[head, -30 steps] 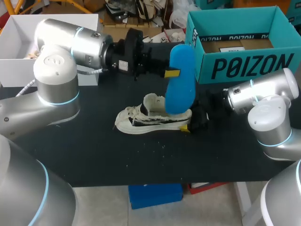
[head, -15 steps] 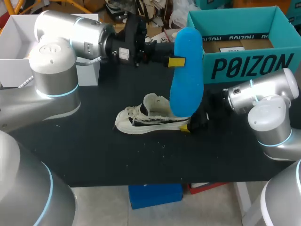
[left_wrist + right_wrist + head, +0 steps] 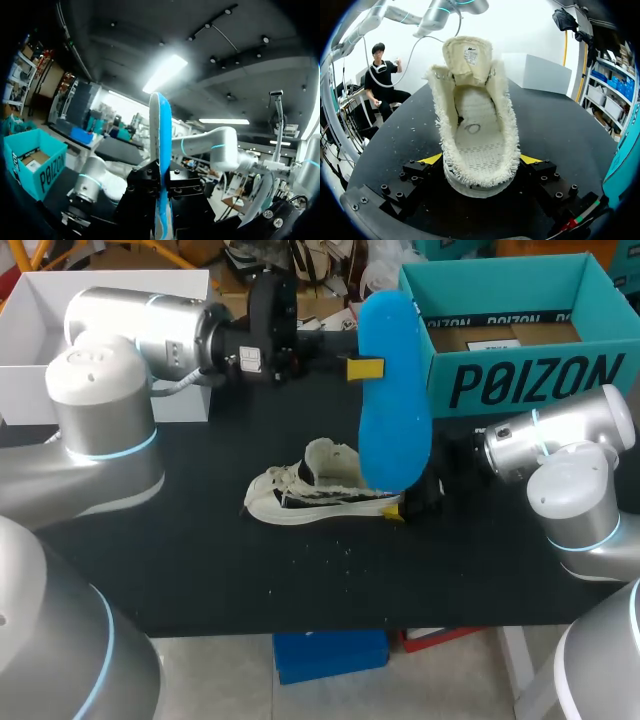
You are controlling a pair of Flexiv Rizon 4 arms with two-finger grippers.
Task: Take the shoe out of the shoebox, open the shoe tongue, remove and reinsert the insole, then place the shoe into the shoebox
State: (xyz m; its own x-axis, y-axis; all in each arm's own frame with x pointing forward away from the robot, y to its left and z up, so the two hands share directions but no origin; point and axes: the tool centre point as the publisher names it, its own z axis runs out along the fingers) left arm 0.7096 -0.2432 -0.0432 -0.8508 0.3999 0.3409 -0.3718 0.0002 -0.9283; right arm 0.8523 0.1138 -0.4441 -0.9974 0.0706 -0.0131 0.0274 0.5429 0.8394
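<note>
Pinching the light, floppy insole (image 3: 395, 425) mid-length, left gripper (image 3: 366, 368) holds firm; right gripper (image 3: 481, 159) clamps shoe (image 3: 477, 125) heel.

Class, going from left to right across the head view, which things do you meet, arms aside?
white box → shoe → shoebox. The insole is left out: in this picture it overlaps both the shoe's heel and the shoebox's corner.

Bright, even overhead light; soft shadow under the shoe (image 3: 300, 498) on the dark worktop (image 3: 200, 570); a ceiling strip (image 3: 165, 73) glares white.
</note>
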